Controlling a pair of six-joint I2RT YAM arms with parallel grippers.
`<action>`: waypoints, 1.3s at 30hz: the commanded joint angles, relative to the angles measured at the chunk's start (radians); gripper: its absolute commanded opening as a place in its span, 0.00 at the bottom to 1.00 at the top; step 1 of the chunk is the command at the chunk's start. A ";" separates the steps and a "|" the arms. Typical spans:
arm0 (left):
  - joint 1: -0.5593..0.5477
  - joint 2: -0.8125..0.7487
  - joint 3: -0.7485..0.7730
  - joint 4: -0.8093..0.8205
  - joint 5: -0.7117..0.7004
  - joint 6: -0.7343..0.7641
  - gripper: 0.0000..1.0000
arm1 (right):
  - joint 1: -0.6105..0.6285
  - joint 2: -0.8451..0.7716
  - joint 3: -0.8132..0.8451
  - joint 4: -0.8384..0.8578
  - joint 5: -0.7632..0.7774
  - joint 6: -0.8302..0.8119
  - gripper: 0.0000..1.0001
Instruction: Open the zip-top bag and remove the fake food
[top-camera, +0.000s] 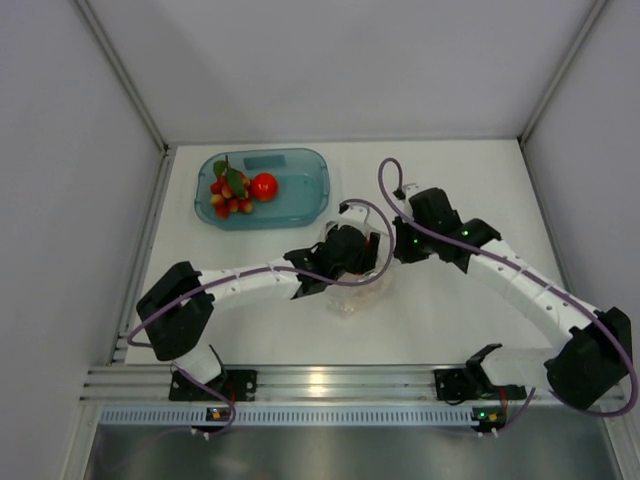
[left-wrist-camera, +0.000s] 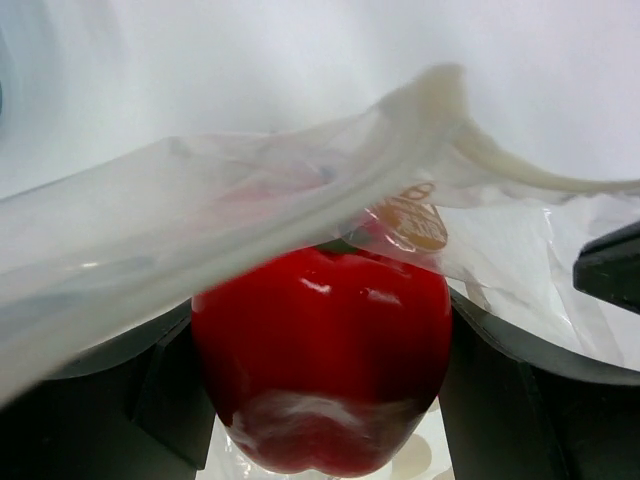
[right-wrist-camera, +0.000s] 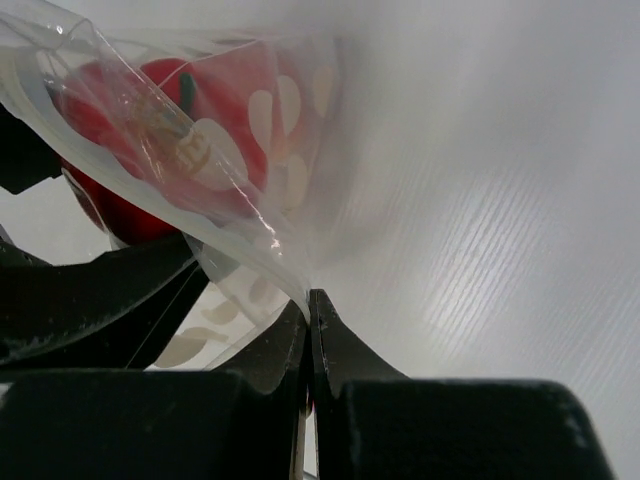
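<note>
On table (top-camera: 470, 330), tray (top-camera: 297, 190) holds berries (top-camera: 230, 192), tomato (top-camera: 264, 186); bag (left-wrist-camera: 150, 230), pepper (left-wrist-camera: 320, 340).

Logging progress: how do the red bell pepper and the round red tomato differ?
The glossy red bell pepper is clamped in the left gripper under the clear zip-top bag; the round red tomato lies free in the translucent teal tray. The pepper is lobed, the tomato smooth. Both are red.
</note>
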 joint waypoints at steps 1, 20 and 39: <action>0.013 -0.041 0.032 0.058 -0.054 -0.069 0.00 | 0.023 -0.055 -0.010 0.072 0.066 0.037 0.00; 0.014 -0.303 0.006 0.067 0.273 -0.089 0.00 | 0.025 0.040 -0.001 0.126 0.330 0.087 0.00; 0.053 -0.145 0.084 0.002 -0.046 -0.169 0.00 | 0.207 -0.122 0.017 0.186 0.194 0.080 0.00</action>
